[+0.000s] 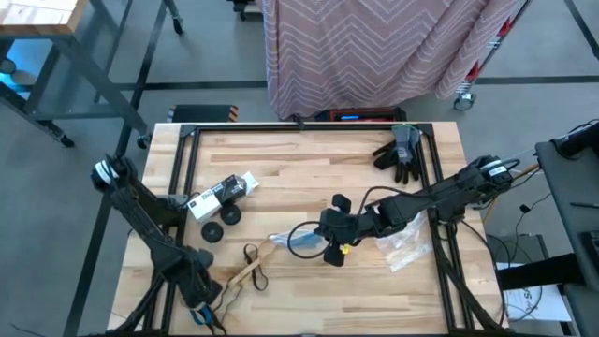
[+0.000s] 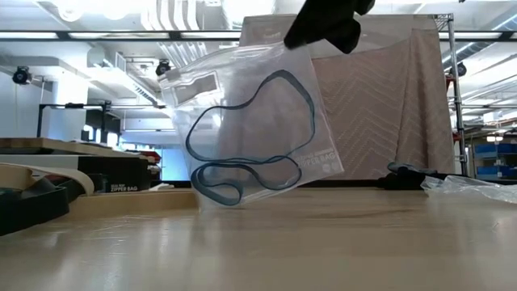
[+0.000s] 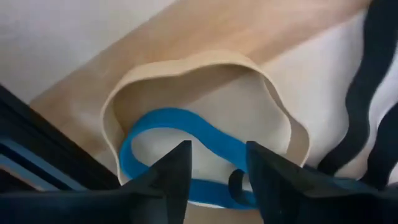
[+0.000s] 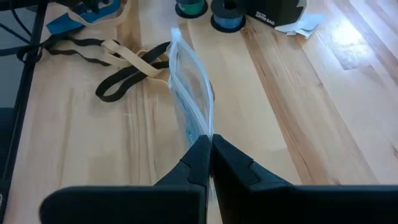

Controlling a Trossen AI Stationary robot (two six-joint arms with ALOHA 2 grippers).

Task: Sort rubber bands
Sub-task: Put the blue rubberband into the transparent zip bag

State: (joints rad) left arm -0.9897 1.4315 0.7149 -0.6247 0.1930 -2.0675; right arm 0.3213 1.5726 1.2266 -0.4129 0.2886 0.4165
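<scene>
A tan rubber band and a blue rubber band lie on the wood near the table's front left corner, with a black band beside them. My left gripper points down over them, open, with the blue band's loop under the gap between its fingers. More tan and black bands lie just to the right. At the table's middle my right gripper is shut on a clear plastic bag that holds one blue band. My left gripper stands right over the blue band; whether its fingertips touch it, I cannot tell. My right gripper pinches the bag's upper edge between its two shut fingers, slanting down from the table's right. The bag hangs tilted below the fingers, its lower corner down at the tabletop.
A black box with a white label and two dark spools lie left of centre. Dark gloves sit at the far right. Another clear bag lies under the right arm. Black frame rails border the table.
</scene>
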